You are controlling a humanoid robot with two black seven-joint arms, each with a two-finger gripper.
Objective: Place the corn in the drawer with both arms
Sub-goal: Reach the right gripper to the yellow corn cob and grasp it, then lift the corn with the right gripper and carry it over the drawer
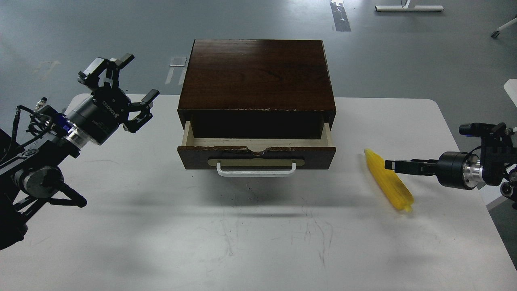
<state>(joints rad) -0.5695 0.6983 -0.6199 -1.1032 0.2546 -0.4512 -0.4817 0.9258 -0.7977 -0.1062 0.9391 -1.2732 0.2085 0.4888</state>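
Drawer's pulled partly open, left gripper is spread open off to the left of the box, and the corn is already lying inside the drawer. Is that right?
Not quite. The head view shows the corn lying on the white table, right of the box, with the right gripper at it. The rest holds: the drawer is partly open and the left gripper is spread open.

Open bench (258, 242) ahead of both sets of jaws, nothing standing between them and the drawer (257, 150) front. Drawer pulled only partway: narrow slot behind its front, open from above. Corn (388, 179) directly under right gripper (389, 165) tips.
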